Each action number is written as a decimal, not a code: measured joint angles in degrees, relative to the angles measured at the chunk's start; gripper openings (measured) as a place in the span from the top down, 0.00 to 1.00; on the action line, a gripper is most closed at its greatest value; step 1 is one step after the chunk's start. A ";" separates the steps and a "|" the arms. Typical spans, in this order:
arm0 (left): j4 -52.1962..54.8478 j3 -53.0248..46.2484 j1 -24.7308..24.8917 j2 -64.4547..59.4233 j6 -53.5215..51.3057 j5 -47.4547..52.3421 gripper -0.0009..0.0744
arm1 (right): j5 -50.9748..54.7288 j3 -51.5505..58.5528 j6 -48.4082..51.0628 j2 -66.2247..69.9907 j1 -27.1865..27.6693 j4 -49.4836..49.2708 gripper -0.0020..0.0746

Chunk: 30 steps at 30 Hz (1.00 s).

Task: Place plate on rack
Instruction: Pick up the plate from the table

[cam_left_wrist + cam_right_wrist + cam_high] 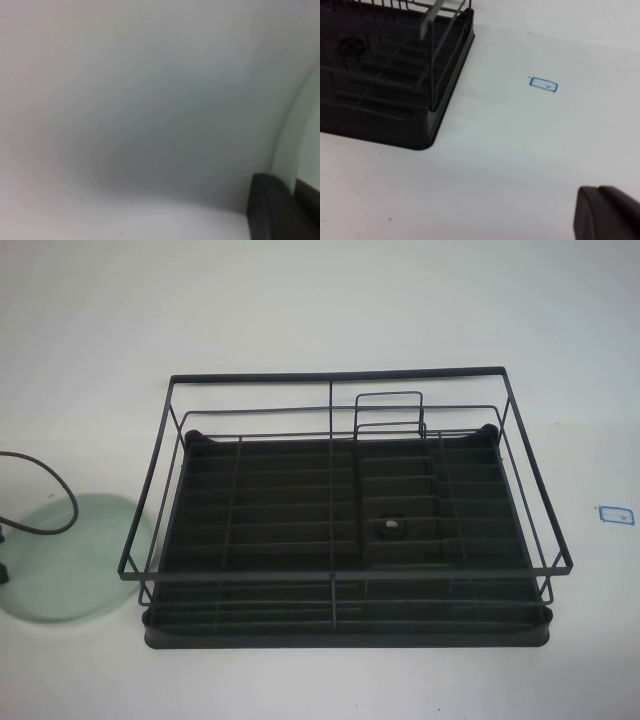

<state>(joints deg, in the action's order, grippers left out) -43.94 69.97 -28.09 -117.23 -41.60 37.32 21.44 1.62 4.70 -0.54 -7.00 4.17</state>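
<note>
The left claw (280, 210) is pinched on the plate (70, 555) rim; lift slowly, keep it level toward the rack (340, 530); the right claw (607, 212) waits by the rack, shut.

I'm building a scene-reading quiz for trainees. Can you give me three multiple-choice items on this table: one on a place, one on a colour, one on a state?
1. Where does the round pale mint-green plate lie?
A. On the white table, at the left of the black wire dish rack
B. Standing in the rack's dividers
C. On the table, at the rack's right

2. What colour outlines the small rectangular label at the rack's right?
A. Red
B. Blue
C. Yellow

3. What does the rack hold?
A. Two plates
B. One plate
C. No dishes

Answers:
1. A: the high view shows the plate flat on the table by the rack's left edge.
2. B: the high and right wrist views show a blue border.
3. C: only bare wires and the ribbed tray show.

The left gripper, shut, sits at the plate's rim; the right gripper, shut, hangs over bare table.
</note>
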 joint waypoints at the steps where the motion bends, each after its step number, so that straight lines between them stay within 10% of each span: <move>1: 0.00 0.24 0.00 0.00 0.01 0.00 0.97 | 0.00 0.00 0.00 0.00 0.00 0.00 0.98; 30: -15.57 4.55 0.00 20.89 -6.59 3.64 0.98 | -10.21 0.13 0.33 0.00 0.00 -0.92 0.98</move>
<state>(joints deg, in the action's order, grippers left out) -59.50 74.52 -28.09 -96.34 -48.19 40.96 11.23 1.75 5.03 -0.54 -7.00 3.25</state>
